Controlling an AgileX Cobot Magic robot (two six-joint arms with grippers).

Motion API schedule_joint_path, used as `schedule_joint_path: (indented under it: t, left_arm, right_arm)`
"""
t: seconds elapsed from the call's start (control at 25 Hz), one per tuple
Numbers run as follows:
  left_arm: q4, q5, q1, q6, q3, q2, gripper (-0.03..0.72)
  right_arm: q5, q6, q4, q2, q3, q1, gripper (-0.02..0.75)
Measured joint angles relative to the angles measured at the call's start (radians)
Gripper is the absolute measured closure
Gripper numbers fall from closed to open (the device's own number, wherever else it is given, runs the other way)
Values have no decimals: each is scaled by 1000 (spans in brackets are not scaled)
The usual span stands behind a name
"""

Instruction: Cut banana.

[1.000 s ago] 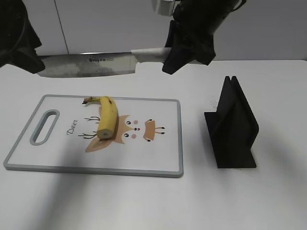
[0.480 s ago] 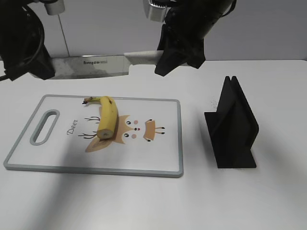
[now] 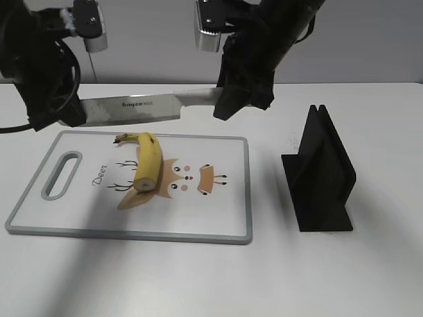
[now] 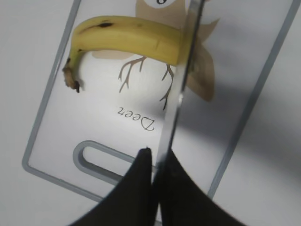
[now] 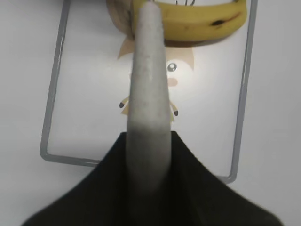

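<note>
Above the far edge of the board [image 3: 248, 191], the knife [image 3: 142, 107] has dropped lower than a second ago, so the cut looks close. Its handle sits in the right gripper [image 3: 231, 105]; the left gripper [image 3: 66, 113] pinches its tip. The banana [image 3: 147, 162] lies near the centre of the board.

Left wrist: jaws clamp the blade [image 4: 176, 99], over the banana's cut end.

Right wrist: jaws hold the handle [image 5: 148, 84].
</note>
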Motion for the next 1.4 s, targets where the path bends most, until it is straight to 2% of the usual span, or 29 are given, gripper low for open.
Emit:
schedule_joint_path:
  t: [0.12,0.24,0.48,1.4]
  left_arm:
    - [18,-42,-18,-27,22,30,672]
    - [48,-136,-42,-39,103,37,672]
    - [57,-265,-50,-51,232,48,675]
    - [49,-349,-50,-51,238,118,676]
  right_arm:
    - [9,91,-86,18,0,30,568]
    - [16,146,-162,54,0,60,567]
    - [18,171,-188,108,0,86,565]
    - [-39,183,-224,156,1,86,563]
